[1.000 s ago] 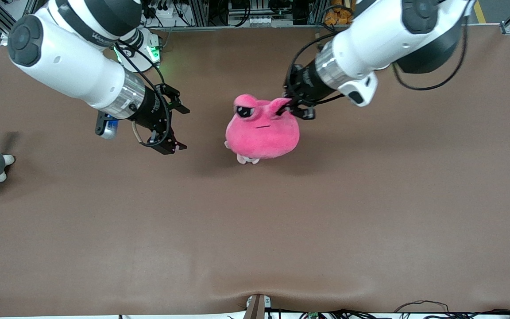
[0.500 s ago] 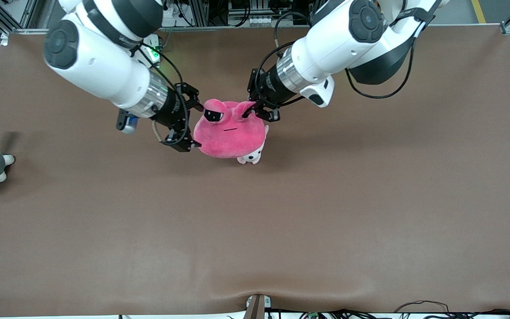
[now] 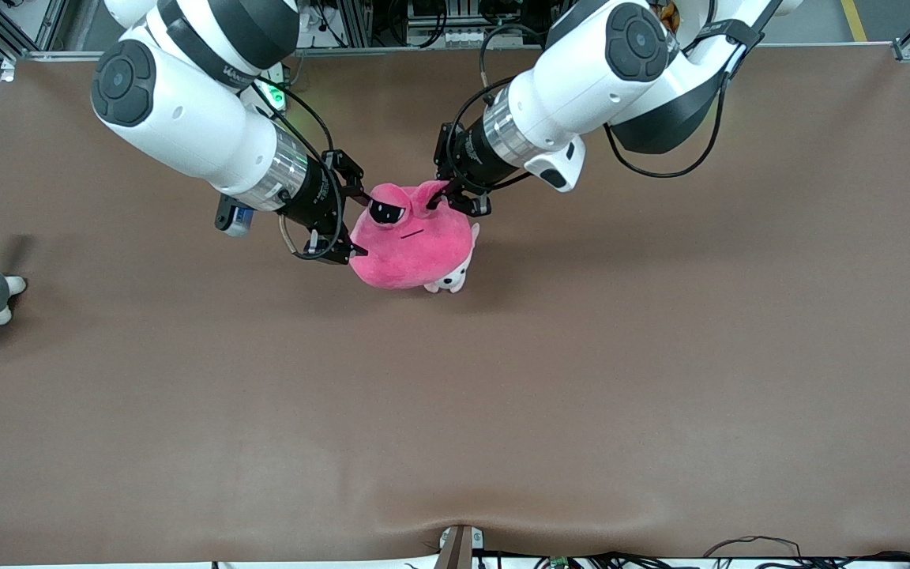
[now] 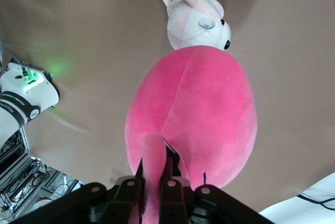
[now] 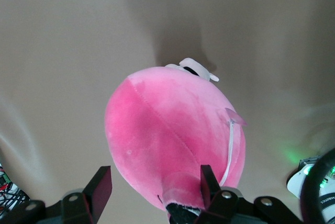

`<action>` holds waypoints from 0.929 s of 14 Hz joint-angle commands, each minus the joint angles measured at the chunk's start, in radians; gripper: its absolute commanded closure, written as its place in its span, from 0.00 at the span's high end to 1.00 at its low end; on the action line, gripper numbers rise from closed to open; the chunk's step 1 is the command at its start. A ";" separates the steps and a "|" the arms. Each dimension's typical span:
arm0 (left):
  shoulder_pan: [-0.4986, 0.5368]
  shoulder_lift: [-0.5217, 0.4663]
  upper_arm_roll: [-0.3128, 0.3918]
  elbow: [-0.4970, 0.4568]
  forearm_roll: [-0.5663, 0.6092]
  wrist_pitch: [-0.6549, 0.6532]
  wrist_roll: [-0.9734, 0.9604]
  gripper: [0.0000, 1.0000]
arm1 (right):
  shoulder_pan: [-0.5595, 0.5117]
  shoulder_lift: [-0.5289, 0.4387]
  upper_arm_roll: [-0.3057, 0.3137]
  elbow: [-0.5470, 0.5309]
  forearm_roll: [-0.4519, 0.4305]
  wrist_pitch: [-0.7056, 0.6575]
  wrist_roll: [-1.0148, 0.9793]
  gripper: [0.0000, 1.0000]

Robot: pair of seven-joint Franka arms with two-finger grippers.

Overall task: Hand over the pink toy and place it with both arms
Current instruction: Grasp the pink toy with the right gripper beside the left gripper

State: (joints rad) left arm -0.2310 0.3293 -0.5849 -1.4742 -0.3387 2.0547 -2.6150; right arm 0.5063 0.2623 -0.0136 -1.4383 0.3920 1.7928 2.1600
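So the pink toy [image 3: 414, 241] hangs over the surface [image 3: 502, 395], above a small dog plush [image 3: 450, 278]. Left gripper [image 3: 449, 199] jaws pinch its eye bump; right gripper [image 3: 351, 223] jaws spread around its side. No readable labels.
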 commanded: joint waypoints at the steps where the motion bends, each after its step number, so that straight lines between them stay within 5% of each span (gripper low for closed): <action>1: -0.021 0.017 0.004 0.034 0.032 0.009 -0.034 0.00 | 0.041 0.023 -0.005 0.019 0.013 -0.006 0.017 1.00; 8: -0.021 0.019 0.002 0.031 0.040 0.009 -0.039 0.00 | 0.069 0.025 -0.006 0.019 -0.062 -0.118 -0.129 1.00; 9: -0.021 0.025 0.002 0.031 0.040 0.009 -0.039 0.00 | 0.063 0.026 -0.005 0.022 -0.059 -0.115 -0.131 0.89; 11: -0.021 0.025 0.002 0.031 0.040 0.009 -0.037 0.00 | 0.049 0.026 -0.008 0.024 -0.032 -0.099 -0.102 0.34; 13: -0.021 0.025 0.002 0.031 0.050 0.009 -0.037 0.00 | 0.029 0.026 -0.009 0.024 0.014 -0.005 -0.037 0.03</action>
State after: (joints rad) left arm -0.2373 0.3375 -0.5842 -1.4740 -0.3177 2.0550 -2.6278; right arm 0.5592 0.2775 -0.0263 -1.4373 0.3658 1.7338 2.0731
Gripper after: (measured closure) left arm 0.885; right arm 0.410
